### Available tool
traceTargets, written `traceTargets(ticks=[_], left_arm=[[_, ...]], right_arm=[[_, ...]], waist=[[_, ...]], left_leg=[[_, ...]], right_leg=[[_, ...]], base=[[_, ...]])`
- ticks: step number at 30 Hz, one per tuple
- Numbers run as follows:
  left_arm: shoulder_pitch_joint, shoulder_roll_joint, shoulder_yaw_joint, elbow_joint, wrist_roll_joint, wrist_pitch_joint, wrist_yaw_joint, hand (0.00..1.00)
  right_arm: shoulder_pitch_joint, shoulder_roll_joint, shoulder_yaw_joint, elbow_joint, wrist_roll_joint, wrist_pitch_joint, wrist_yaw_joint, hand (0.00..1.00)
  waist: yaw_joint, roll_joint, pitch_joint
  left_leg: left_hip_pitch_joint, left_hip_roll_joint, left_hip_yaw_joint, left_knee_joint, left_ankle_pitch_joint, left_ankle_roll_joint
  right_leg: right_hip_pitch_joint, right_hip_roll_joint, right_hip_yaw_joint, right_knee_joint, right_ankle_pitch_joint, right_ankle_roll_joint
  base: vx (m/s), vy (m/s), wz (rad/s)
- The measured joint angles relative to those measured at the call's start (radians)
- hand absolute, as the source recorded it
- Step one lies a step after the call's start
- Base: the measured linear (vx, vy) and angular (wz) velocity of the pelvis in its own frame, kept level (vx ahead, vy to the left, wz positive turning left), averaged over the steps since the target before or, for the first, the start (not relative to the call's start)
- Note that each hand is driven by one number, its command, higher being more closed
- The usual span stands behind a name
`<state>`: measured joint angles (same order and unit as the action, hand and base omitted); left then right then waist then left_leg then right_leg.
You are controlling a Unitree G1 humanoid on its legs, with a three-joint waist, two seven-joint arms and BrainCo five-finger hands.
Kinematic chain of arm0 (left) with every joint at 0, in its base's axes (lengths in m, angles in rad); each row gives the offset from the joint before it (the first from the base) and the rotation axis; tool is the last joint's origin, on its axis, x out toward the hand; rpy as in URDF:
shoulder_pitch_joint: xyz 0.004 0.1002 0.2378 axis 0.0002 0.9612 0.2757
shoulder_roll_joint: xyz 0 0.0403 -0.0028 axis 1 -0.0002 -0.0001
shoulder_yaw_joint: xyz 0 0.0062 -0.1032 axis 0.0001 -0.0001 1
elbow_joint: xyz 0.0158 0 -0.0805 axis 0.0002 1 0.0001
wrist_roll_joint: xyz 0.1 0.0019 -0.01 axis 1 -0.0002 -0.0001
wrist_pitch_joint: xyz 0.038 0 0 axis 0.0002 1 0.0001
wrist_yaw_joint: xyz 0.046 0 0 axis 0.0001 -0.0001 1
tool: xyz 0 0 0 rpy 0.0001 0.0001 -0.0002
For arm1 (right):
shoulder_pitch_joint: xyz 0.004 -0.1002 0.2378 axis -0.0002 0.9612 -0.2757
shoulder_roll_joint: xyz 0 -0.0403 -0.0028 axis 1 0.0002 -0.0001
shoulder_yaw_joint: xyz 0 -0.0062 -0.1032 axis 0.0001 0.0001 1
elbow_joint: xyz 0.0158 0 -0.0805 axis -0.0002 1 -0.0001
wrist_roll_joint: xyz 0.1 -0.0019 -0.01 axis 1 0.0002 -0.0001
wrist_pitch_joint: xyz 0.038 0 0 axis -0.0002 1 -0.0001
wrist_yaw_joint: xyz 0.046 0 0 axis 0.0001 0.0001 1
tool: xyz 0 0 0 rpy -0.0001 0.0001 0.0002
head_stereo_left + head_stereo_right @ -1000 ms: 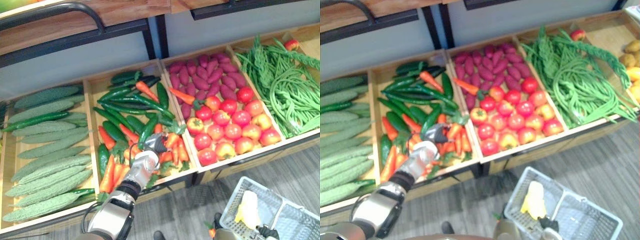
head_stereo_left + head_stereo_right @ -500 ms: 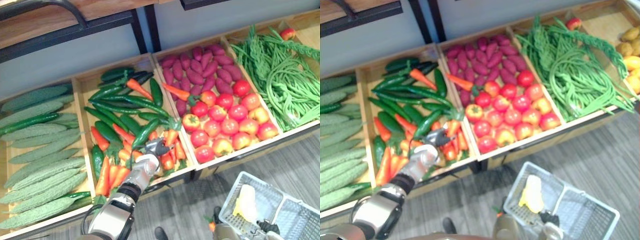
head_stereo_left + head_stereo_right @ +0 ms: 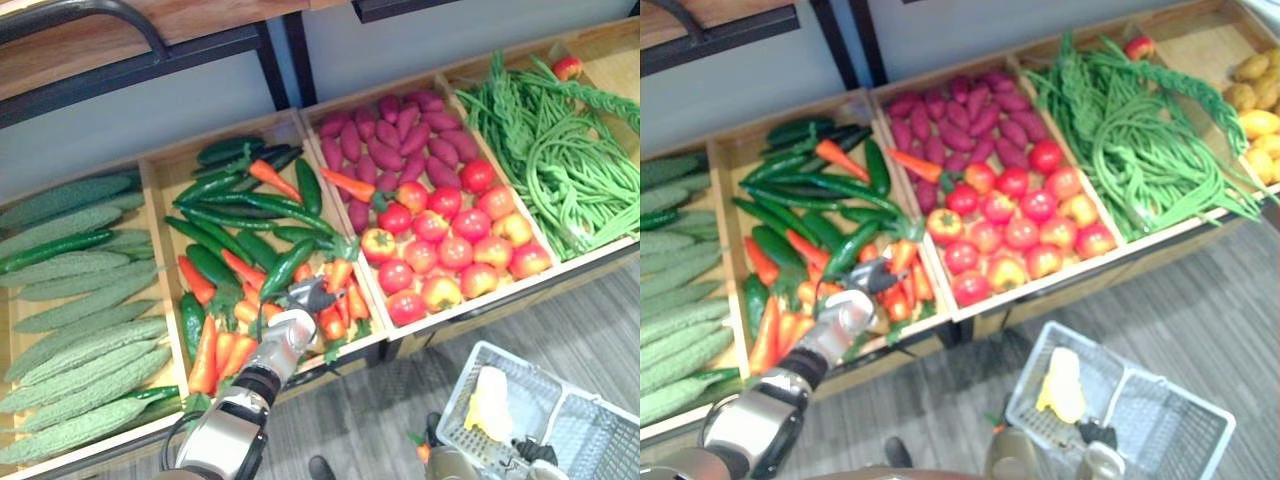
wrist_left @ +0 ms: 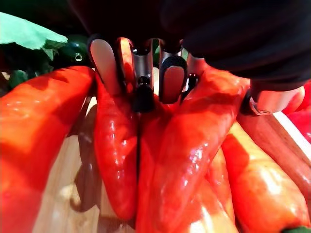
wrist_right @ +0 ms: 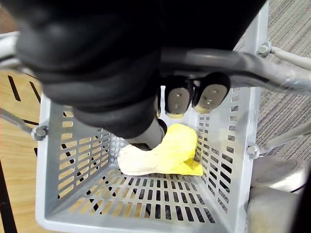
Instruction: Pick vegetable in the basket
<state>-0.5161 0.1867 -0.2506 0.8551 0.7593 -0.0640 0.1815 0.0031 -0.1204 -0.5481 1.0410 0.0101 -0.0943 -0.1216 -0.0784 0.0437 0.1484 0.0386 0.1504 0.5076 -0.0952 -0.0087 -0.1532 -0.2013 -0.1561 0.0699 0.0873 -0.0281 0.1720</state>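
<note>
My left hand reaches into the wooden crate of green cucumbers and orange carrots. Its straight fingers rest on the glossy carrots, and the thumb lies beside one. None is lifted. My right hand is curled round the grey handle of a pale plastic basket, low at the right over the floor. A pale yellow vegetable lies inside the basket.
Bitter gourds fill the crate to the left. Purple sweet potatoes and tomatoes fill the one to the right, then long beans. A dark rail runs above the crates. Grey floor lies in front.
The whole picture has shifted a little, so the camera moved. My left hand has stayed on the carrots and the right hand has kept hold of the basket.
</note>
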Motion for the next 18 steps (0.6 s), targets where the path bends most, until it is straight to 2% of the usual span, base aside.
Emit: traceTargets(ticks=[2, 7, 10, 12, 14, 18], left_arm=[[0.024, 0.008, 0.000, -0.062, -0.002, 0.011, -0.025, 1.00], [0.150, 0.079, 0.003, -0.292, -0.011, 0.032, -0.078, 1.00], [0.197, 0.105, 0.016, -0.420, -0.010, 0.045, -0.079, 1.00], [0.223, 0.114, 0.043, -0.541, -0.010, 0.057, -0.080, 1.00], [0.244, 0.114, 0.074, -0.616, -0.010, 0.058, -0.080, 1.00], [0.286, 0.110, 0.117, -0.700, -0.008, 0.067, -0.079, 1.00]], right_arm=[[0.000, 0.001, -0.006, -0.008, 0.000, 0.001, 0.000, 1.00], [0.021, 0.007, -0.009, -0.032, 0.000, 0.002, 0.003, 1.00], [0.041, 0.013, -0.004, -0.050, -0.001, 0.003, 0.014, 1.00], [0.047, 0.013, -0.004, -0.054, -0.009, 0.002, 0.022, 1.00], [0.052, 0.013, -0.004, -0.057, -0.010, 0.002, 0.025, 1.00], [0.065, 0.012, -0.005, -0.079, -0.011, 0.006, 0.044, 1.00]], waist=[[-0.002, 0.012, 0.006], [0.003, 0.003, 0.012], [0.016, 0.002, 0.012], [0.043, 0.000, 0.011], [0.056, -0.002, 0.010], [0.062, -0.005, 0.009]], left_leg=[[0.005, 0.000, -0.012, 0.000, 0.000, 0.000], [0.012, 0.006, -0.042, 0.000, 0.001, 0.001], [0.024, 0.009, -0.060, 0.000, 0.001, 0.001], [0.023, 0.009, -0.062, 0.000, 0.000, 0.003], [0.018, 0.011, -0.063, 0.010, -0.004, 0.007], [0.015, 0.016, -0.064, 0.044, -0.016, 0.011]], right_leg=[[0.015, -0.003, -0.013, 0.000, -0.002, 0.001], [0.034, -0.006, -0.049, 0.017, -0.012, -0.003], [0.054, -0.008, -0.070, 0.031, -0.018, -0.009], [0.052, -0.009, -0.070, 0.039, -0.019, -0.010], [0.052, -0.010, -0.069, 0.039, -0.019, -0.010], [0.064, -0.013, -0.069, 0.040, -0.020, -0.009]], base=[[0.02, -0.010, 0.15], [0.04, -0.024, 0.19], [0.04, -0.009, 0.21], [0.01, -0.002, 0.02], [0.00, -0.005, 0.02], [0.00, 0.000, 0.00]])
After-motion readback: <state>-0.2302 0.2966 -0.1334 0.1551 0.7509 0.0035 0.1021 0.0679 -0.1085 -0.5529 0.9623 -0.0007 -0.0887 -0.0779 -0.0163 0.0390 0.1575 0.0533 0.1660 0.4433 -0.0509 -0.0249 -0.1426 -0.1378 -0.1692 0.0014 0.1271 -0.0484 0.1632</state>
